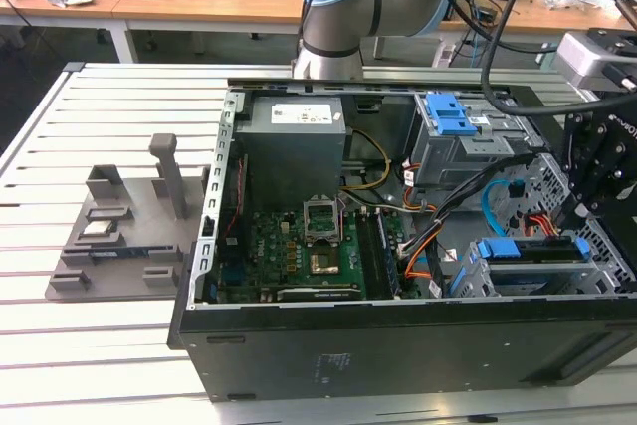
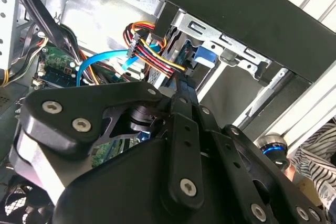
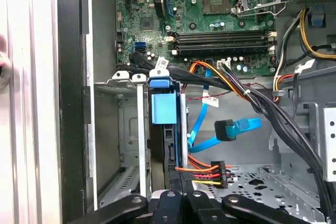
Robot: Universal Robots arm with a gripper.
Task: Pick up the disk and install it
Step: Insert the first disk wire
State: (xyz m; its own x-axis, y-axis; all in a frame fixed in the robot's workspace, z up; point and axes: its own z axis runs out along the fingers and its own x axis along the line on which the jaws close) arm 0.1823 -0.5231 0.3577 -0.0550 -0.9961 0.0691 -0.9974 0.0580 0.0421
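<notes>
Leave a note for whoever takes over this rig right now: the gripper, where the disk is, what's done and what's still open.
Gripper: down inside the open computer case, right at one end of the disk. It is shut and not holding the disk.
Disk: standing on edge in the metal drive cage, at the exterior view's right of the case, with its blue carrier showing.
Done: the disk is picked up and in the cage slot.
Left: full seating is not confirmed. The blue data cable hangs beside the cage with its plug free.
</notes>
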